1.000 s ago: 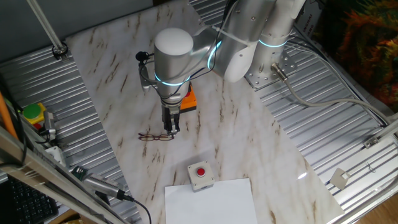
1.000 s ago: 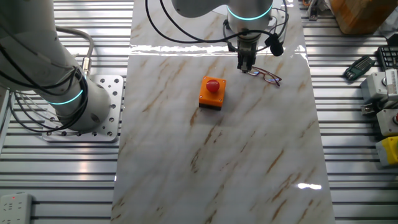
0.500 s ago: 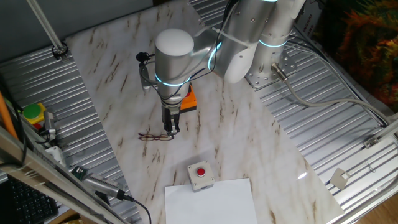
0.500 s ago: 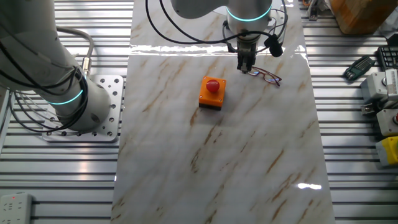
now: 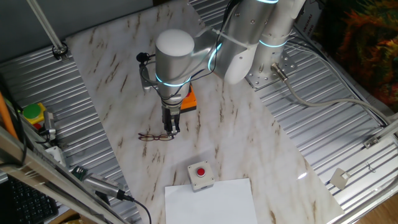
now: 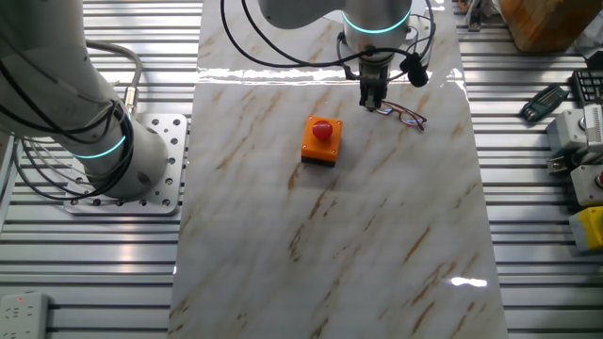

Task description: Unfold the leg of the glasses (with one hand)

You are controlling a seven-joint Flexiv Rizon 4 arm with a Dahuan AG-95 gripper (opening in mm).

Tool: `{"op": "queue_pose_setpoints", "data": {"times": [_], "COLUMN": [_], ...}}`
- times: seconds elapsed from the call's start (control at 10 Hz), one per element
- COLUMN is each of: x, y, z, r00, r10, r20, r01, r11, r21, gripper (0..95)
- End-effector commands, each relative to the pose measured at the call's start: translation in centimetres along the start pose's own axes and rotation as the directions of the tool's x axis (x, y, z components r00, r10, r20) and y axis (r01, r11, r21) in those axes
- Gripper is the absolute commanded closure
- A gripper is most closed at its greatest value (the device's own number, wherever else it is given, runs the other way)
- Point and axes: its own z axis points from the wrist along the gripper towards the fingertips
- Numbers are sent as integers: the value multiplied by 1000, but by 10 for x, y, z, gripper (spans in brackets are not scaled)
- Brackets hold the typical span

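Observation:
The glasses (image 5: 155,136) are thin, dark and wire-framed. They lie flat on the marble board, and they also show in the other fixed view (image 6: 405,116). My gripper (image 5: 171,130) points straight down at the end of the glasses nearest the orange button box, with its tips at the frame; it also shows in the other fixed view (image 6: 370,102). Its fingers stand close together and seem pinched on the glasses' leg at that end. The leg itself is too thin to make out between the fingers.
An orange button box (image 6: 321,141) with a red button stands close beside the gripper, half hidden behind the arm in the one fixed view (image 5: 189,102). A grey box with a red button (image 5: 200,174) and a white sheet (image 5: 211,202) lie near the board's front edge.

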Motion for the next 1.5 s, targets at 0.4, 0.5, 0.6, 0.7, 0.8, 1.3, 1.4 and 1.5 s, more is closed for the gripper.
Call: {"op": "queue_pose_setpoints", "data": {"times": [0.4, 0.5, 0.6, 0.7, 0.8, 1.3, 1.4, 1.5], "x": [0, 1, 1, 1, 1, 1, 1, 1], "y": [0, 0, 0, 0, 0, 0, 0, 0], "z": [0, 0, 0, 0, 0, 0, 0, 0], "r00": [1000, 1000, 1000, 1000, 1000, 1000, 1000, 1000], "r10": [-7, -7, -8, -8, -9, -11, -11, -12], "r20": [0, 1, 1, 1, 2, 5, 6, 6], "r01": [7, 7, 8, 8, 9, 11, 11, 12], "r11": [1000, 1000, 1000, 1000, 1000, 1000, 1000, 1000], "r21": [-3, -5, -5, -6, -7, -11, -12, -12], "gripper": [760, 760, 760, 760, 760, 760, 760, 760]}}
